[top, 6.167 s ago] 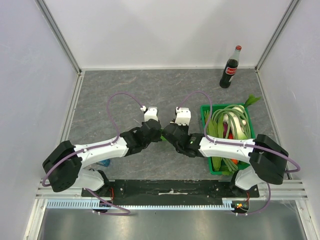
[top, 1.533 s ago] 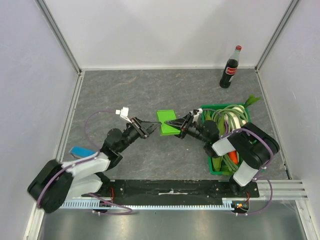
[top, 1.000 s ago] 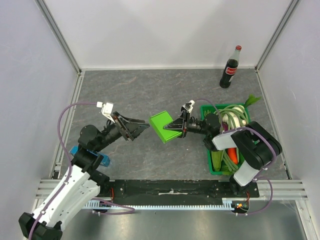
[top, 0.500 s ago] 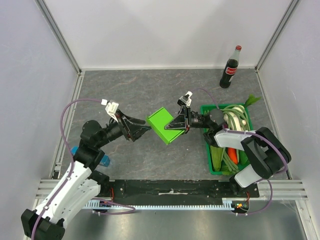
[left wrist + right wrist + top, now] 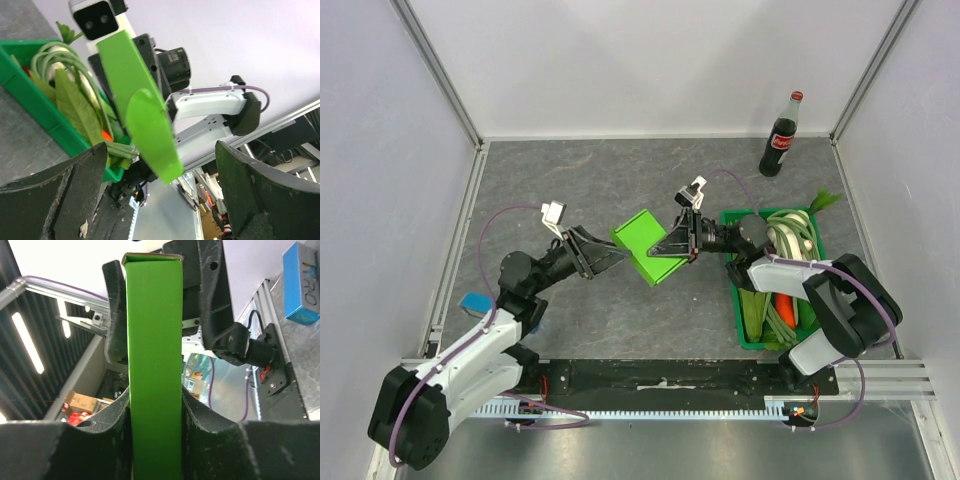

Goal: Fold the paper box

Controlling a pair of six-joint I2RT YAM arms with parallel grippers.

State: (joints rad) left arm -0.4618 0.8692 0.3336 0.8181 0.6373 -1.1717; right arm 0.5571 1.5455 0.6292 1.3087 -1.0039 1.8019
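Top external view: we find the paper box (image 5: 643,246) raised over the bench (image 5: 570,180), clamped between the right fingers (image 5: 210,440). Left fingers (image 5: 75,200) stand wide apart beside it, holding nothing. We judge the body formed and the rounded end flap not yet tucked.

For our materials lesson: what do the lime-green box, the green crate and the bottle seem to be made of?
The paper box: thin matte card; its brownish raw edge shows in the right wrist view. The crate: probably rigid moulded plastic, faintly glossy, with straight even walls. The bottle: likely glass, perhaps clear plastic; dark contents show through, red cap.
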